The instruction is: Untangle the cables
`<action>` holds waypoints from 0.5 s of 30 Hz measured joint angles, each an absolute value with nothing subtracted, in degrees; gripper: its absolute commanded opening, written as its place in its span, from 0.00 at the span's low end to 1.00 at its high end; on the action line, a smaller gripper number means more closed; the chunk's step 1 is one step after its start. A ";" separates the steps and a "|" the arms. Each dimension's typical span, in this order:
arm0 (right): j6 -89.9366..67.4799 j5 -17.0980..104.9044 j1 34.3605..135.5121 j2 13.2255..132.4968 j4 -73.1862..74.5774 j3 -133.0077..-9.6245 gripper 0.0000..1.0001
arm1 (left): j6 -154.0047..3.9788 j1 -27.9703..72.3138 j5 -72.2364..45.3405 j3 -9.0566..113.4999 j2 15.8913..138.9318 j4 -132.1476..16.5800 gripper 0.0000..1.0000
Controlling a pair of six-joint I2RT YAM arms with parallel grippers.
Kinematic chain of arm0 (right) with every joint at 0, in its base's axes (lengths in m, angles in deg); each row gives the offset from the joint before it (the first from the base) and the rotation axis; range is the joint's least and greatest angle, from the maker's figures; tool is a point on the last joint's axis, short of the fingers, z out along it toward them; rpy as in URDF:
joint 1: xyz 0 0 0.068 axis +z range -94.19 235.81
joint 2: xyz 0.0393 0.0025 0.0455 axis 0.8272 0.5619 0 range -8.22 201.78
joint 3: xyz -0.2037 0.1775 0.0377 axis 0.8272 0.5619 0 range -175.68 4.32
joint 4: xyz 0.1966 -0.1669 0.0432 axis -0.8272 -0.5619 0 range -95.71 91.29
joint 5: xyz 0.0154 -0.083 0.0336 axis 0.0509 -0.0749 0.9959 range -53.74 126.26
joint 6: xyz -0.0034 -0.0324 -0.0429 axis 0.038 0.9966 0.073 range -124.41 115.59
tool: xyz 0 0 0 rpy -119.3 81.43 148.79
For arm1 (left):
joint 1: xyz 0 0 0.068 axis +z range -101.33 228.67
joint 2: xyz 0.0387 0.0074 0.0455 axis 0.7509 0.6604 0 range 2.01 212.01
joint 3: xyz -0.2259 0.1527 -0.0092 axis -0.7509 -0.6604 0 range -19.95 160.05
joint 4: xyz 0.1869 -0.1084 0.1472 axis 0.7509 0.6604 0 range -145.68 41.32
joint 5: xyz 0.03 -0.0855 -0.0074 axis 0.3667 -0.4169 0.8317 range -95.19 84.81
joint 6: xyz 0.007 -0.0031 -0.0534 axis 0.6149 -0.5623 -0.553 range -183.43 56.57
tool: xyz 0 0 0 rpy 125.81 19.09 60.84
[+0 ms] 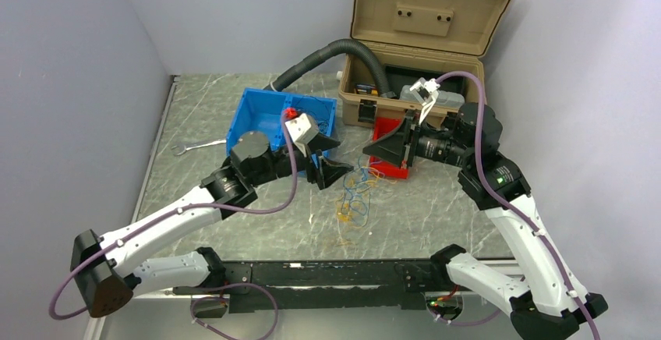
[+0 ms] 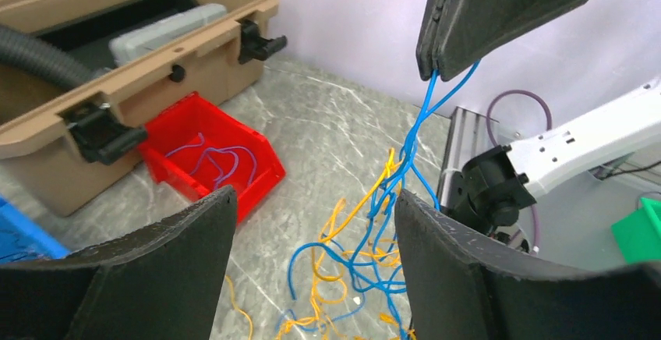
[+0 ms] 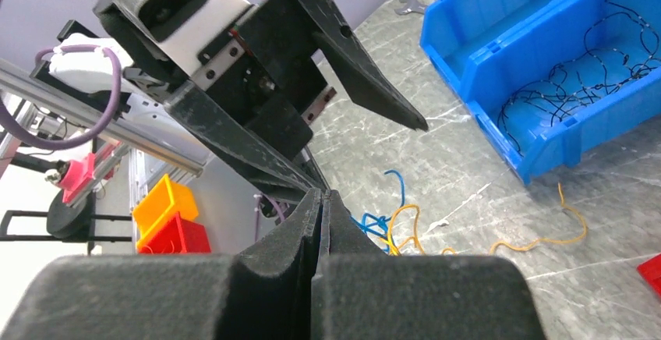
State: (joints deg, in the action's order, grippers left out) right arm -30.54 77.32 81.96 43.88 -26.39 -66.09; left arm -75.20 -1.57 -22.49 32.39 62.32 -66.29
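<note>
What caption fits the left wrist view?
Open left tool frames the shut right tool holding blue cables up from the tangle below.

Bare worktop (image 1: 421, 215) lies near and right of the cables (image 1: 355, 196), and at the left around the wrench (image 1: 195, 147). The far side is hemmed in: blue bin (image 1: 248, 118) far left, red bin (image 1: 387, 133) just right, tan case (image 1: 366, 110) behind, grey hose (image 1: 335, 50) arching between. Blue strands hang from the right gripper's (image 1: 368, 150) closed fingers across the gap to the left gripper's (image 1: 331, 159) spread fingers.

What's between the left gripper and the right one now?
The blue cables hang from the shut right gripper down in front of the open left gripper; the left wrist view shows it.
</note>
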 measured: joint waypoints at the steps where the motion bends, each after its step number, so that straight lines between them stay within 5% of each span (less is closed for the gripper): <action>1: -30.65 77.30 81.94 43.90 -26.33 -66.09 0.00 | -75.36 -1.57 -23.73 32.39 63.41 -67.10 0.73; 13: -33.49 76.77 81.96 43.96 -24.82 -69.63 0.00 | -79.36 -1.68 -32.34 30.47 74.65 -75.23 0.62; 15: -34.08 76.05 82.00 43.88 -24.47 -70.99 0.00 | -81.30 -1.74 -33.28 28.85 77.42 -78.86 0.54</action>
State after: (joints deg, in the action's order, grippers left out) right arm -34.08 76.05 82.00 43.88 -24.47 -70.99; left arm -81.30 -1.74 -33.28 28.85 77.42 -78.86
